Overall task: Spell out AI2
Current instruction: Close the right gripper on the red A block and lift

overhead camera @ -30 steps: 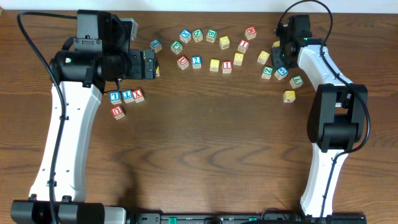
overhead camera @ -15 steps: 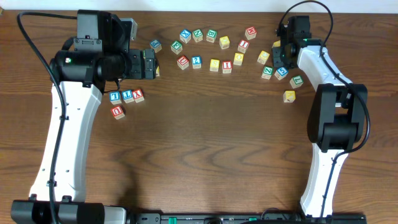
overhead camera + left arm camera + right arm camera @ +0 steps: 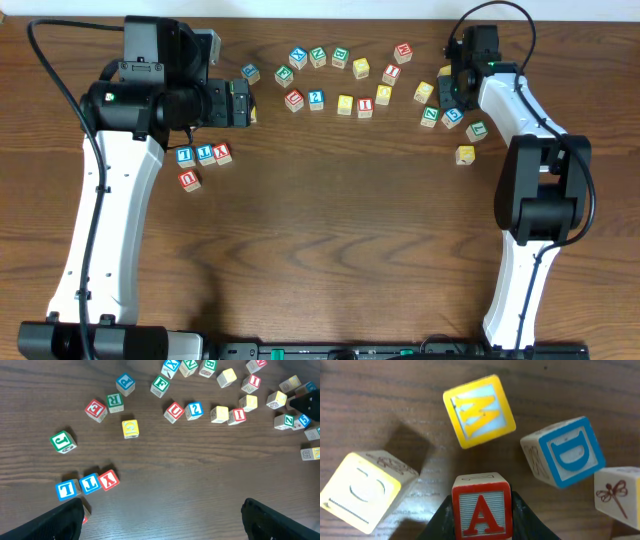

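Observation:
My right gripper [image 3: 452, 88] is at the back right among the letter blocks. In the right wrist view it is shut [image 3: 481, 527] on a red A block [image 3: 481, 507]. A blue 2 block [image 3: 316, 98] lies in the back middle and also shows in the left wrist view [image 3: 194, 409]. A red I block [image 3: 365, 107] lies right of it, with a second red I block [image 3: 391, 73] behind. My left gripper [image 3: 245, 103] is open and empty, hovering left of the blocks; its fingers [image 3: 160, 520] frame bare wood.
Several more letter blocks are scattered along the back. A yellow W block [image 3: 479, 411], a blue D block [image 3: 567, 452] and a yellow block [image 3: 365, 490] crowd round the A. A row of blue and red blocks [image 3: 203, 153] lies left, a yellow block [image 3: 465, 154] right.

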Motion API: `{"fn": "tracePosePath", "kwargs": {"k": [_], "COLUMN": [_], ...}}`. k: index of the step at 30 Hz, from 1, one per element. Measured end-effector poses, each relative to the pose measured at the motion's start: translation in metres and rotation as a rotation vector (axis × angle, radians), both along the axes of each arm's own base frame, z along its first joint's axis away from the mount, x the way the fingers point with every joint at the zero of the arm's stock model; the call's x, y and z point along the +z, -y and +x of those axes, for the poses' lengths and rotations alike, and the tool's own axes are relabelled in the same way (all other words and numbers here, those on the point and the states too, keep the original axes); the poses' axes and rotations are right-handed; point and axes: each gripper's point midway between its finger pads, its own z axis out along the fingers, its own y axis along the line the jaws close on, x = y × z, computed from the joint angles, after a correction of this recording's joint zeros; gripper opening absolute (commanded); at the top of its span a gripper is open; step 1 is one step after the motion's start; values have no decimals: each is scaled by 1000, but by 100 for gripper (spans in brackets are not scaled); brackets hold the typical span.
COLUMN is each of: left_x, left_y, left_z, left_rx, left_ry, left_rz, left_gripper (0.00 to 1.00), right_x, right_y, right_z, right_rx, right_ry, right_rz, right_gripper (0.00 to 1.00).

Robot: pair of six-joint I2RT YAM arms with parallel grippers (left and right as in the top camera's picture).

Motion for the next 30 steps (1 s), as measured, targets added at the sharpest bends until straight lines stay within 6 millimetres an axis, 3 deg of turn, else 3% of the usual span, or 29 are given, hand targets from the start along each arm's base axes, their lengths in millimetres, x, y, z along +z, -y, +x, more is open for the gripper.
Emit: {"fn": "tracePosePath", "kwargs": {"k": [5, 10, 14, 16, 19, 30], "left_x": [0, 0, 0, 0, 0, 0], "left_y": [0, 0, 0, 0, 0, 0], "left_z": [0, 0, 0, 0, 0, 0], "left_rx": [0, 0, 0, 0, 0, 0], "left_ry": [0, 0, 0, 0, 0, -1], "left_rz": [0, 0, 0, 0, 0, 0], "left_gripper": [99, 99, 99, 99, 99, 99], "right_x": [16, 62, 106, 117, 126, 107], "right_y": [0, 0, -5, -12, -31, -137], "right_z": [-2, -2, -11, -17, -28, -86], "right_rx": [0, 1, 13, 28, 65, 219], "right_ry": [12, 83, 129, 134, 114, -83], "right_rz": [0, 2, 16, 31, 61, 172], "right_gripper": [24, 24, 23, 23, 22, 20]}}
